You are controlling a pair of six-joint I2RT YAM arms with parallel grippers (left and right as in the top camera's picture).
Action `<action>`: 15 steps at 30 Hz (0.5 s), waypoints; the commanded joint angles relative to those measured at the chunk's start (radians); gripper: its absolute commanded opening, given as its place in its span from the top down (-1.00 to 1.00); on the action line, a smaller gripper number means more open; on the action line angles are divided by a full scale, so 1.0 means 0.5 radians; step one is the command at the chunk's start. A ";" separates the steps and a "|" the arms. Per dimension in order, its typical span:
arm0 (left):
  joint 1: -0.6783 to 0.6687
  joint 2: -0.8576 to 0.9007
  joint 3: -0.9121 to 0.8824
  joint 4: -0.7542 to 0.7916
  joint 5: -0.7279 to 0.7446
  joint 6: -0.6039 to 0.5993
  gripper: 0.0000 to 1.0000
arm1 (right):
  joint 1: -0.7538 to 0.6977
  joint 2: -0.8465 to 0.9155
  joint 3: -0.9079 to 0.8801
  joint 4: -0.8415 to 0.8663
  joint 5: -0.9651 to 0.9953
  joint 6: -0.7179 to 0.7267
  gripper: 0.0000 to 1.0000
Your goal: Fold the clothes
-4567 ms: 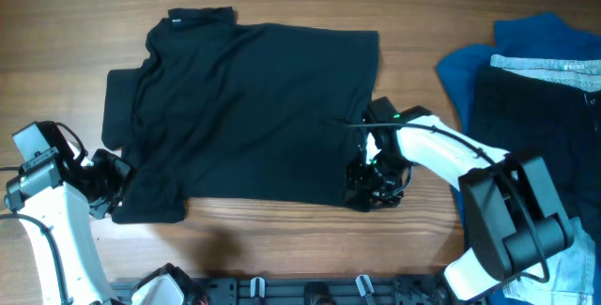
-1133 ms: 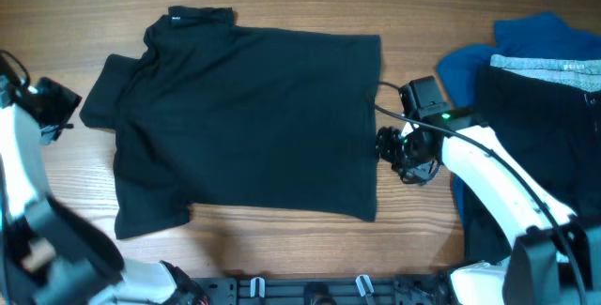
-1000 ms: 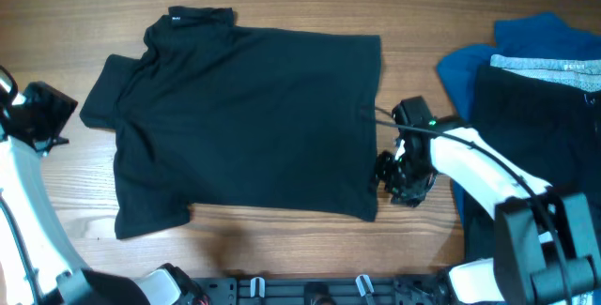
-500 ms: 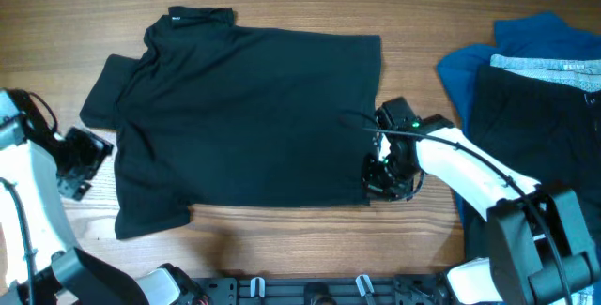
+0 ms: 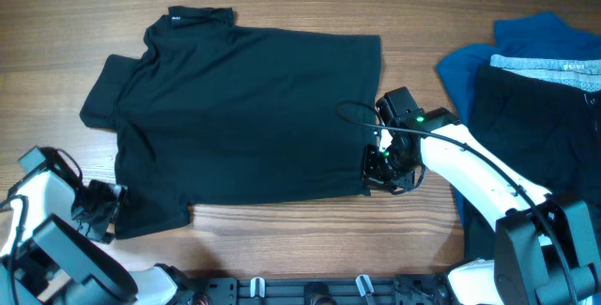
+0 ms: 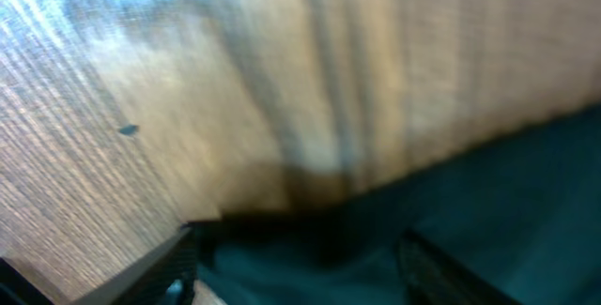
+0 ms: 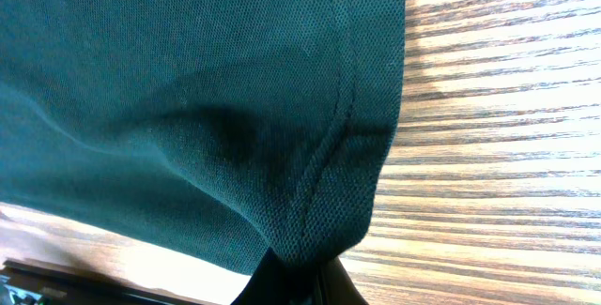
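Since half a second ago the left arm has swung from the table's left edge down to the shirt's lower left corner. The right arm has hardly shifted.

The wooden table carries the black shirt spread flat over its left and middle. The collar lies at the far edge and one short sleeve points left. At the right end a blue garment lies under a black garment with a grey waistband, both apart from the shirt.

The right fingers sit at the shirt's lower right corner. In the right wrist view they are together, clamped on the stitched hem, and the cloth gathers into a pinch and rises off the wood.

The left fingers touch the shirt's lower left corner. The left wrist view is blurred, but two dark finger shapes stand apart at the bottom of the frame with shirt fabric between them, and bare wood lies beyond.

A small white label shows on the collar.
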 commanded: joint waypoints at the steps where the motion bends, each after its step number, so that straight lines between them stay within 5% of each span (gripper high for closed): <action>1: 0.064 0.078 -0.014 0.001 -0.037 0.019 -0.23 | -0.009 -0.031 0.030 -0.001 0.043 -0.034 0.91; 5: 0.064 0.079 -0.014 -0.021 -0.036 0.022 0.19 | -0.009 -0.031 0.030 0.004 0.050 -0.034 0.91; 8: 0.062 0.080 -0.014 -0.014 -0.005 0.022 0.92 | -0.009 -0.031 0.030 0.012 0.051 -0.034 0.91; 15: 0.063 -0.105 0.240 -0.355 0.204 0.169 0.92 | -0.009 -0.124 0.030 -0.195 0.094 0.089 0.91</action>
